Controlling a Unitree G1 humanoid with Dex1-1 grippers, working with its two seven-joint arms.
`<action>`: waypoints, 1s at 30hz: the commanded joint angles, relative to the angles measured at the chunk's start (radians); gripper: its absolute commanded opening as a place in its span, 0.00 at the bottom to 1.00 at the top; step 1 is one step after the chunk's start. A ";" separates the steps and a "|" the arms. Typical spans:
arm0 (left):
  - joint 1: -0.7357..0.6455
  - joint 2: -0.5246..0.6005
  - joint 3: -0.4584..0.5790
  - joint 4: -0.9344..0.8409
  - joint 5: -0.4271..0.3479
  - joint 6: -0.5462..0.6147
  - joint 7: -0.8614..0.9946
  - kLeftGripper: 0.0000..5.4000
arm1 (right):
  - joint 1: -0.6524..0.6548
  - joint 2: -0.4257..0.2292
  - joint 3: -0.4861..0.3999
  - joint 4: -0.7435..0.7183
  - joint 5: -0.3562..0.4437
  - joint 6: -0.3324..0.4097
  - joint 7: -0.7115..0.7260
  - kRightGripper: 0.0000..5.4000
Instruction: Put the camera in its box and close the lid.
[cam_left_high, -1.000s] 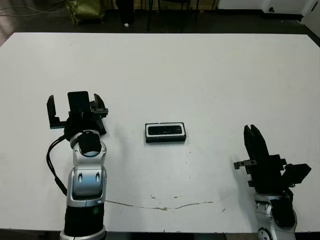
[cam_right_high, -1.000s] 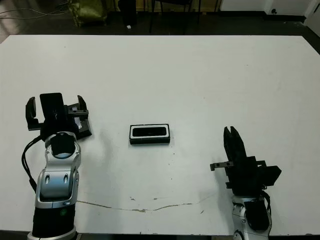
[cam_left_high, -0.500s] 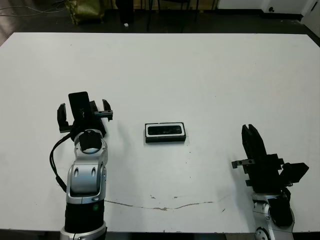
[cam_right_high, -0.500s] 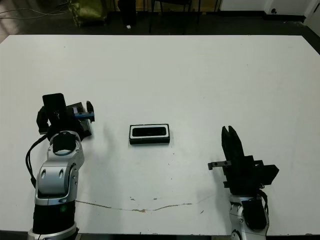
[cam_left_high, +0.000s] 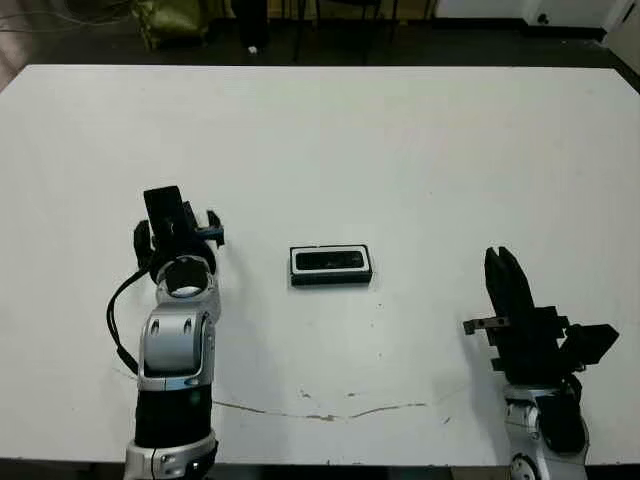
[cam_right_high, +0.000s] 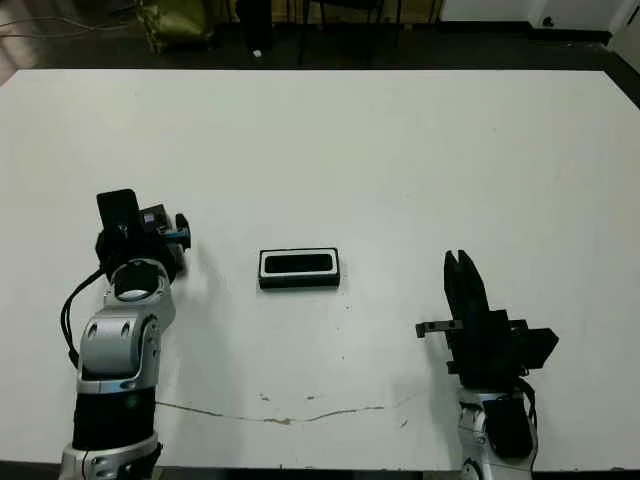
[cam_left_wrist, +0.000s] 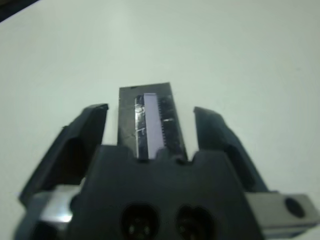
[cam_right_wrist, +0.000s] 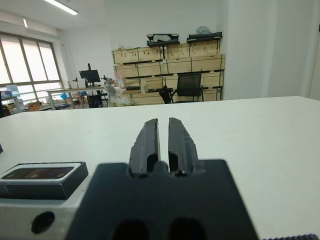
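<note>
Left gripper (cam_left_wrist: 150, 125) has swung round since a second ago and now points almost level at the lid (cam_left_wrist: 149, 120), fingers spread wide either side, not touching it, which I judge is lining up to grasp. Camera (cam_left_high: 330, 261) already sits in the box (cam_left_high: 331, 279) mid-table. Right gripper (cam_left_high: 503, 275) idles near the table's right, fingers pressed together, holding nothing.

Left claw (cam_left_wrist: 150, 130) now turned and nearer the box (cam_left_high: 331, 266); fingers straddling the lid (cam_left_wrist: 148, 120)
</note>
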 joint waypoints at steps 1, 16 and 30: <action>0.002 -0.003 0.043 0.028 -0.038 0.001 0.007 0.69 | 0.014 0.002 0.001 -0.004 -0.005 0.025 -0.010 0.00; 0.006 0.025 0.067 0.044 -0.119 0.027 -0.001 0.92 | 0.014 0.005 0.002 -0.008 0.002 0.029 -0.013 0.00; -0.008 0.088 0.051 0.018 -0.133 0.200 -0.042 1.00 | 0.013 0.040 0.027 -0.023 -0.032 0.016 -0.039 0.00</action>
